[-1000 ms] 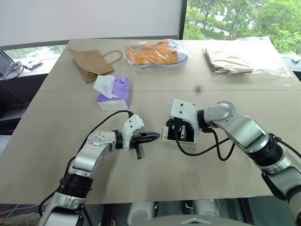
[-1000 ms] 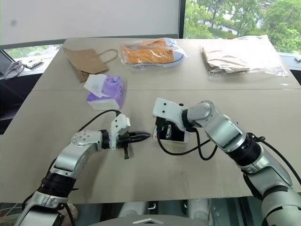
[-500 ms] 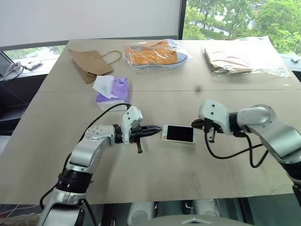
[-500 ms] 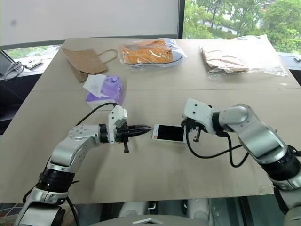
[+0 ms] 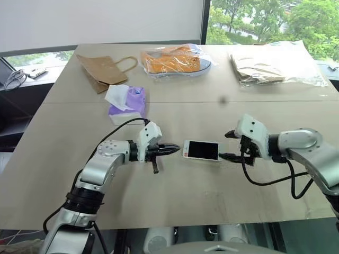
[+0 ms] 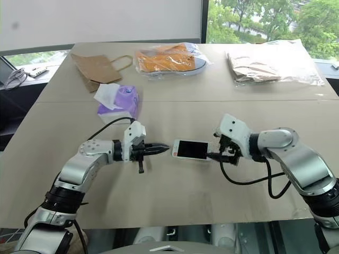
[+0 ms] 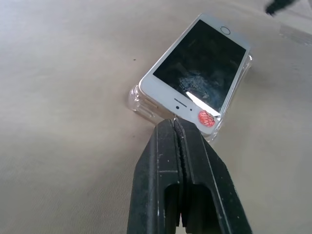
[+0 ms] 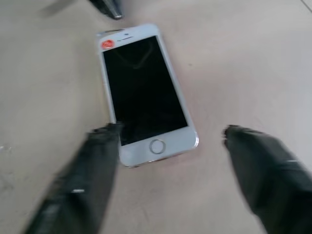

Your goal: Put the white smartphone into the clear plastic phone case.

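Observation:
The white smartphone (image 5: 201, 150) lies screen up at the middle of the table, an orange sticker at its left end. It rests in the clear plastic phone case (image 7: 138, 100), whose glossy rim shows around its corners and long edge. My left gripper (image 5: 177, 150) is shut and empty. Its tip (image 7: 174, 125) points at the phone's sticker end and sits right against it. My right gripper (image 5: 226, 146) stands open just off the phone's home-button end (image 8: 157, 146), one finger (image 8: 97, 161) on each side and nothing held.
Behind the left arm lies a purple tissue pack (image 5: 128, 103). Along the far side are a brown paper bag (image 5: 103, 69), an orange item in a clear bag (image 5: 177, 59) and a clear bag of brown paper (image 5: 273, 66). Bare table lies in front of the phone.
My right gripper has come off the phone, drawn back to the right and opened, which uncovered the phone. The left gripper stays shut at the phone's left end.

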`<state>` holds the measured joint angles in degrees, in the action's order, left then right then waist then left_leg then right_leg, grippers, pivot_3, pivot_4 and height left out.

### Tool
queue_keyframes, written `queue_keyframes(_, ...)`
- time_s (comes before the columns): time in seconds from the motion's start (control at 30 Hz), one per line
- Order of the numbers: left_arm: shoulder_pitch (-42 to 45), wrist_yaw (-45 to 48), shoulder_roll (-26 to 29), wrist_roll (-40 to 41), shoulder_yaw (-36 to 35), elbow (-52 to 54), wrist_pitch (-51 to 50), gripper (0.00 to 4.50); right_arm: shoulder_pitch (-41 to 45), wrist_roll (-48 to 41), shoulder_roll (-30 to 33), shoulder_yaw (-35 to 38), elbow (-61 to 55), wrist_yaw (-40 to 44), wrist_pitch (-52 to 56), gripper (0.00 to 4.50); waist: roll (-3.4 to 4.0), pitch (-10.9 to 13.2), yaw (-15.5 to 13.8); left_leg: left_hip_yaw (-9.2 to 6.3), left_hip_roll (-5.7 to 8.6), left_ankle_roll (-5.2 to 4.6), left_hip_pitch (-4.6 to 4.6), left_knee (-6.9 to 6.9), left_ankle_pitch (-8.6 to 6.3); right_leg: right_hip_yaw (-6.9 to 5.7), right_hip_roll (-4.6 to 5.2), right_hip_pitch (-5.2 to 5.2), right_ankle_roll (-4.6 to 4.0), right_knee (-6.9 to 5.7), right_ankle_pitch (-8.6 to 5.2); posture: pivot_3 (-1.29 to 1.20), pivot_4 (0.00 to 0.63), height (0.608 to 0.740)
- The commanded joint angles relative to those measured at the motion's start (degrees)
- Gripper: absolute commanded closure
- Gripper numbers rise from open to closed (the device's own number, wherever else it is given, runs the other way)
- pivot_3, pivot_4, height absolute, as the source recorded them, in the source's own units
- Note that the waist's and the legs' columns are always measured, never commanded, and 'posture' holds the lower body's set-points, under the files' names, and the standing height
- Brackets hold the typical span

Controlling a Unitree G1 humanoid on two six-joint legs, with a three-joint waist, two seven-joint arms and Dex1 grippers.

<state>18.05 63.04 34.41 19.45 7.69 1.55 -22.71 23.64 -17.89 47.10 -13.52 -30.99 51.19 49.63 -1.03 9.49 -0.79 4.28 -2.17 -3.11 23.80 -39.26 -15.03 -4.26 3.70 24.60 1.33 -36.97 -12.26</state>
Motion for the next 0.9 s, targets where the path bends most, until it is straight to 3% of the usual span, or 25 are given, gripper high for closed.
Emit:
queue_keyframes(0.03,-0.10,0.34,0.57,0.74,-1.28,1.44,1.01,4.50,2.39,3.03,0.62,-3.73,-1.61,0.62,-3.34,0.35,0.00,0.00,0.07,0.00,0.00,0.00,0.00,0.00,0.00,0.00,-0.01,0.00,0.00,0.00,0.00,0.00,0.150,0.740)
queue_keyframes(0.33,-2.00,-0.25,0.89,0.63,-2.14,2.64,1.21,4.50,7.94,10.33,-1.68,-13.37,3.43,1.15,-6.82,0.35,0.00,0.00,-0.04,0.02,0.00,0.05,0.00,-0.01,0.03,0.00,-0.01,0.00,0.00,0.01,0.00,0.00,0.150,0.740)
queue_keyframes(0.9,-4.54,-2.13,1.27,0.94,-2.84,4.46,1.31,4.50,11.65,19.84,-3.19,-19.35,8.25,6.04,-12.20,0.35,0.00,0.00,0.05,0.01,-0.01,0.06,-0.01,-0.01,0.03,-0.01,-0.02,0.00,0.00,0.00,0.00,0.00,0.150,0.740)
